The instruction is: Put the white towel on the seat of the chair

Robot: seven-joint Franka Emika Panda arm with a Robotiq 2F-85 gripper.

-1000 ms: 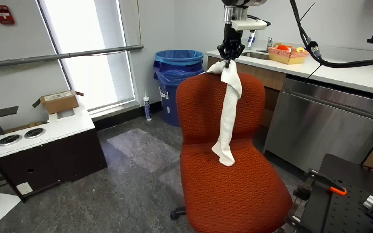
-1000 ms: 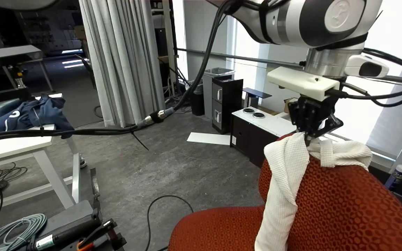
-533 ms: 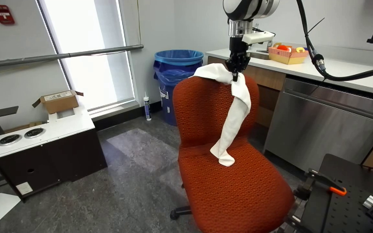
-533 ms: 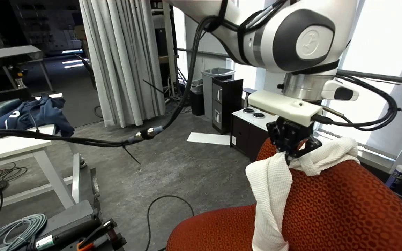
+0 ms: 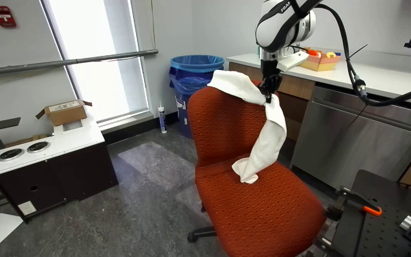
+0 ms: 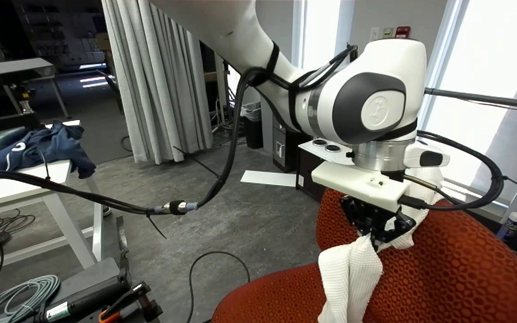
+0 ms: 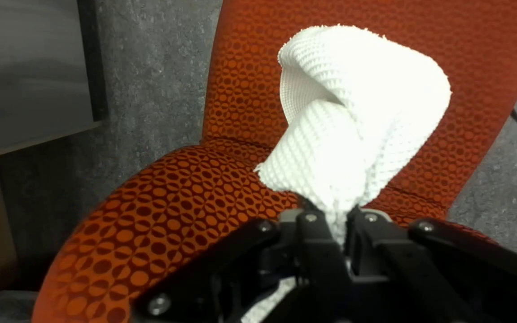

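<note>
Wrist view shows our pincer [image 7: 340, 220] clamped on the white towel [image 7: 366, 112]; in an exterior view its lower end touches the seat [image 5: 262, 214] below the pincer. The rest lies above, over the backrest [image 5: 223, 132]. Letting go here, we could leave that part snagged; tugging hard, we might roll the seat away on its casters [image 5: 193, 236].

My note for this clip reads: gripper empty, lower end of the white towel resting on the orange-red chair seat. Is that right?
Not quite: the gripper isn't empty. The wrist view shows it clamped on the white towel. The rest stands: the towel's lower end rests on the orange-red chair seat.
</note>
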